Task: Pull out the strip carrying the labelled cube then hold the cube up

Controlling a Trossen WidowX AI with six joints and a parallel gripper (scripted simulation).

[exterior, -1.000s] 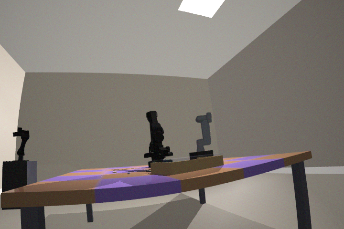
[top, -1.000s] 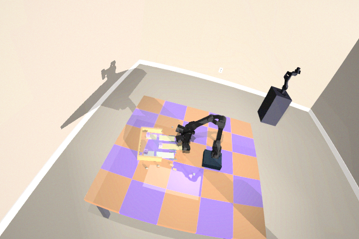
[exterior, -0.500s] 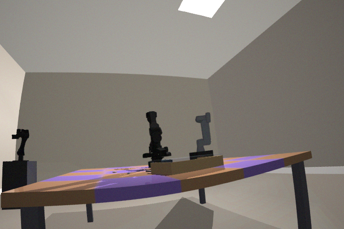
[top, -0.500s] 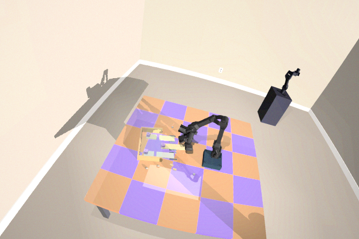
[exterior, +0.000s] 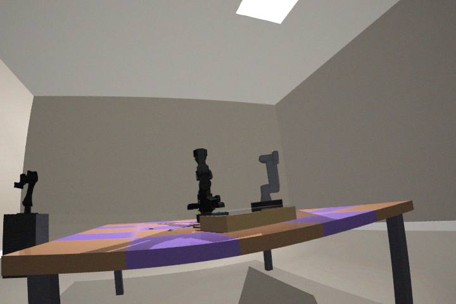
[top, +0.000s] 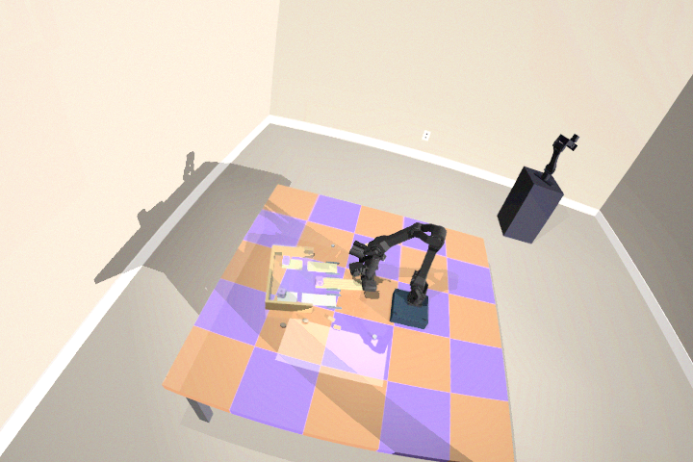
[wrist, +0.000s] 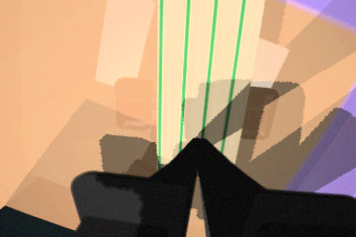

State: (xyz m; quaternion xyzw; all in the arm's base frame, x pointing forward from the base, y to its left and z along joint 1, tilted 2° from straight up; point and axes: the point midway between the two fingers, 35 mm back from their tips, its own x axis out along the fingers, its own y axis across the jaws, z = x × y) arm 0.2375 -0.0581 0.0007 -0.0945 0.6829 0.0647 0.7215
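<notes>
While the middle strip (top: 339, 283) (wrist: 206, 59) juts past its neighbours' ends, gripper (top: 369, 291) (wrist: 199, 144) closed narrow over it, bare tabletop alongside.

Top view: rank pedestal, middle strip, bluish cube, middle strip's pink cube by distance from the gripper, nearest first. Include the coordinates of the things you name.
1. Middle strip (top: 341, 283) (wrist: 201, 59), immediately left
2. Pink cube (top: 319, 281), strip's left end
3. Bluish cube (top: 281, 292), farther left
4. Pedestal (top: 532, 209) (exterior: 24, 232), upper right

Seen from above, a tall dark box (top: 532, 209) (exterior: 20, 232) stands on the floor, far and to the right. A little black arm (top: 551, 162) (exterior: 28, 195) sits on top. A white plug socket (top: 425, 135) is on the far wall. The table (top: 273, 389) (exterior: 182, 249) has orange and purple squares. A bright square light (exterior: 267, 10) shines from the ceiling.
</notes>
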